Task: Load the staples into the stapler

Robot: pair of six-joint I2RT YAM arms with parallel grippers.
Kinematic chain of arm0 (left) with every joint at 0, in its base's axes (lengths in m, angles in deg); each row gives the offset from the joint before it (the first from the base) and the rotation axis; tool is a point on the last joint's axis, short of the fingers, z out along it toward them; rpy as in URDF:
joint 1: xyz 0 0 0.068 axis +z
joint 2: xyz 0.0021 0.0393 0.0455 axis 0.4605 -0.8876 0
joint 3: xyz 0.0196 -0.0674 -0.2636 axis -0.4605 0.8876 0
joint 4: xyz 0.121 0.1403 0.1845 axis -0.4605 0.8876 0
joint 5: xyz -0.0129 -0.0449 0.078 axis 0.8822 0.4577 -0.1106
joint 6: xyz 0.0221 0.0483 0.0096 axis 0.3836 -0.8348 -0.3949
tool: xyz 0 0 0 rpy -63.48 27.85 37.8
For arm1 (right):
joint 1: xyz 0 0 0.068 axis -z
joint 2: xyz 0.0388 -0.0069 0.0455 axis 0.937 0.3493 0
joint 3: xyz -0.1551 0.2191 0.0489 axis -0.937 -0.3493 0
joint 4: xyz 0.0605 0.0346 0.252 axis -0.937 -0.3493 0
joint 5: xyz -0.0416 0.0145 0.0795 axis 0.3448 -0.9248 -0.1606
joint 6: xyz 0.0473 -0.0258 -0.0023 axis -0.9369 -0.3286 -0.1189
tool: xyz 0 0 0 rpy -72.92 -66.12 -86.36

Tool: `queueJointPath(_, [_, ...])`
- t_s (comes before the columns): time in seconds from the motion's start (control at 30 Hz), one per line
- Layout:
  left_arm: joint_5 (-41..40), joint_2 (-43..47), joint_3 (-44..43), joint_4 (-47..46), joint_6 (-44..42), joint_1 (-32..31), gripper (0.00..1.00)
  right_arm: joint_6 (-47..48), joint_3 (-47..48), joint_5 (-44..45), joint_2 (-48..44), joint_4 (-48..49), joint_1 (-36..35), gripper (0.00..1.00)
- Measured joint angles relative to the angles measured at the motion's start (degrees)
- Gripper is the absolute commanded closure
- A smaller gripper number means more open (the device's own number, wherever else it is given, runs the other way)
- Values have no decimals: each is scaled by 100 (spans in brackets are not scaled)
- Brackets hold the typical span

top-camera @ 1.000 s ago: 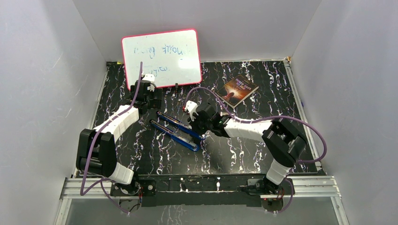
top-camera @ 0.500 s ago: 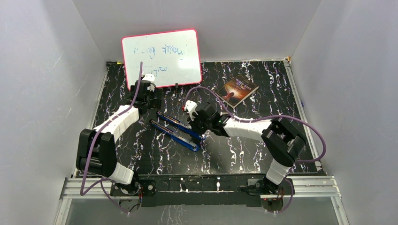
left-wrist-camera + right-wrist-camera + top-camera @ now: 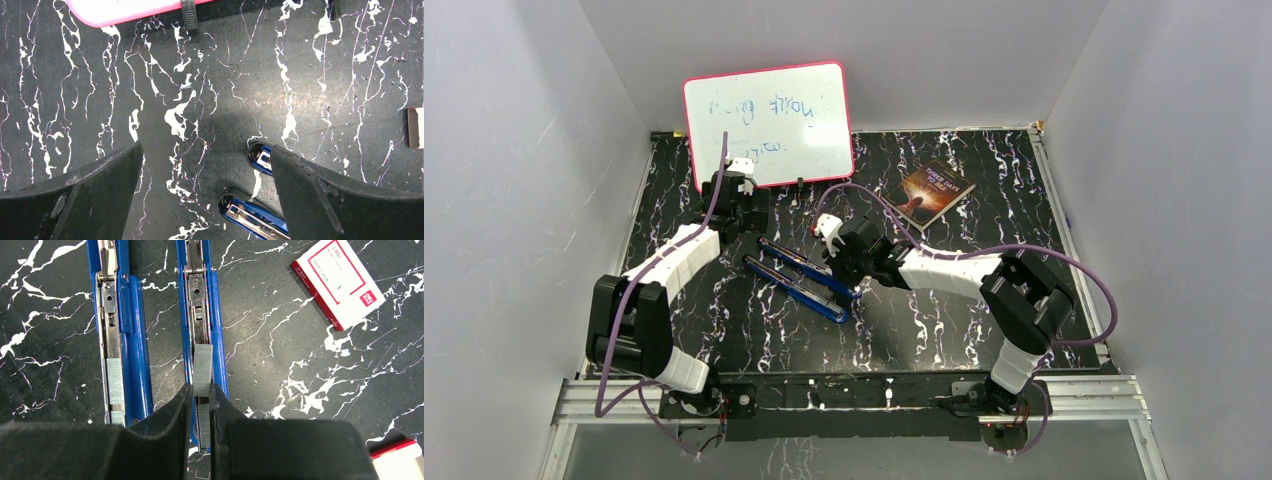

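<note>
Two blue staplers lie opened flat mid-table, side by side in the right wrist view. My right gripper (image 3: 201, 390) is shut on a short grey strip of staples (image 3: 202, 370), held over the channel of the right stapler (image 3: 217, 340). Another strip (image 3: 203, 426) lies in that channel between the fingers, and a strip (image 3: 115, 385) sits on the left stapler (image 3: 132, 340). My left gripper (image 3: 206, 147) hangs open just past the staplers' far ends (image 3: 252, 217), holding nothing.
A white staple box with a red label (image 3: 337, 282) lies right of the staplers; a second box (image 3: 397, 460) shows at the frame corner. A pink-framed whiteboard (image 3: 769, 125) leans at the back, and a book (image 3: 936, 192) lies at the back right.
The right wrist has stayed still with the strip still in its grip. The left arm has not moved.
</note>
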Motion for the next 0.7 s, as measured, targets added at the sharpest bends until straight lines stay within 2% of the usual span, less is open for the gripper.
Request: queueJointPath(0.7, [0,0,0,0,0,0,2,111,199,-37,219,-79,4,100])
